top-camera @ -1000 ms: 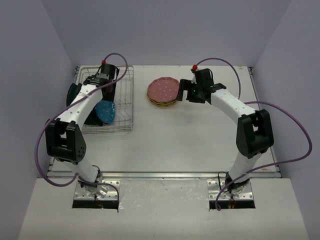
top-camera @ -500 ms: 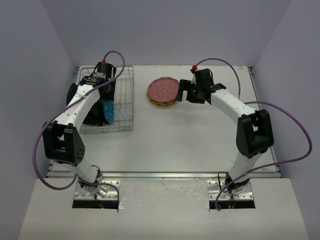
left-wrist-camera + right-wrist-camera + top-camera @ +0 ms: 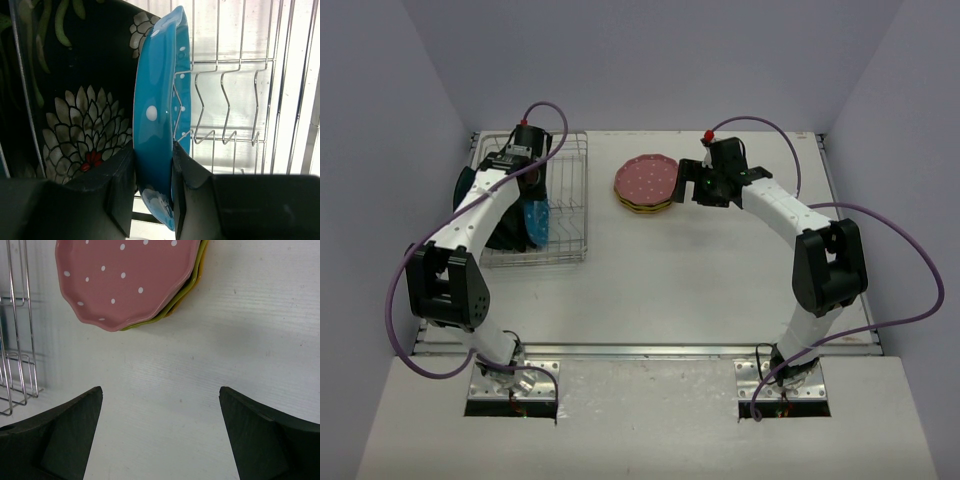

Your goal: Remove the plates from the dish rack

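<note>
Blue dotted plate (image 3: 159, 95) stands on edge in dish rack (image 3: 226, 100) | we see left end effector (image 3: 152, 165) clamped across its rim | right end effector (image 3: 159, 407) apart, farther off

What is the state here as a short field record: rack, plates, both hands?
Rack: dish rack at back left of table, holding blue dotted plate on edge beside black floral plate
Left: left hand shut on blue dotted plate's rim
Unloaded: pink dotted plate atop yellow-green plate, right of rack
Right: right hand open, empty, over table beside pink dotted plate
</note>
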### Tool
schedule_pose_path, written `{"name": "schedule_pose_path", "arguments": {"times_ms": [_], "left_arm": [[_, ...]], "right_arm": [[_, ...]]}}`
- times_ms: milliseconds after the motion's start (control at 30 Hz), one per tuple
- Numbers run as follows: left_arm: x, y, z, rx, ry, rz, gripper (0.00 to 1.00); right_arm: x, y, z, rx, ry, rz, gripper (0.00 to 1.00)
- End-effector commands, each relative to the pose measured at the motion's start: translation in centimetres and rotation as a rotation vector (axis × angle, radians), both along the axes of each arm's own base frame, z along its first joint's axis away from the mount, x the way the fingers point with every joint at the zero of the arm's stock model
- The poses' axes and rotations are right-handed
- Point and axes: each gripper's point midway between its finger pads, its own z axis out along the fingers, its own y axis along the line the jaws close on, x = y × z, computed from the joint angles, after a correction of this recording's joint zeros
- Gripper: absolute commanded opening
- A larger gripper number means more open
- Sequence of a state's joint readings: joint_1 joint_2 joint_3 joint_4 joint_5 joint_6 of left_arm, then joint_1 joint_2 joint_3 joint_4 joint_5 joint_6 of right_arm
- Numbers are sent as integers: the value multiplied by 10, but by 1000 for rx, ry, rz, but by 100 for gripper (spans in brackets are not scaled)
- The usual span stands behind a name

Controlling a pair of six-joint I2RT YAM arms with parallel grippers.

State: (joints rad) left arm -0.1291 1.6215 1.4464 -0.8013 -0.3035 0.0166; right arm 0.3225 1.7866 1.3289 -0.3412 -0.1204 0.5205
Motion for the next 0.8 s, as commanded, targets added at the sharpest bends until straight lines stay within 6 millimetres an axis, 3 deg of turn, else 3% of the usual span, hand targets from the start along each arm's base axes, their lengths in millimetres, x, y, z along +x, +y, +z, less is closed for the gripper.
{"name": "schedule_pose_path", "arguments": {"times_ms": [0,167,500,767], "left_arm": [[2,-6,5,3,-11,-25,0],[4,-5,26,6,-53,-28,0],[15,5,102,53,-230,-22,0],[17,8,138,75,-311,-27,0]], "right_arm": [[7,6,22,39,-53,3,99],[8,8,27,48,-57,7,99],[10,14,39,74,-86,26,99],[13,20,47,102,-113,53,99]]}}
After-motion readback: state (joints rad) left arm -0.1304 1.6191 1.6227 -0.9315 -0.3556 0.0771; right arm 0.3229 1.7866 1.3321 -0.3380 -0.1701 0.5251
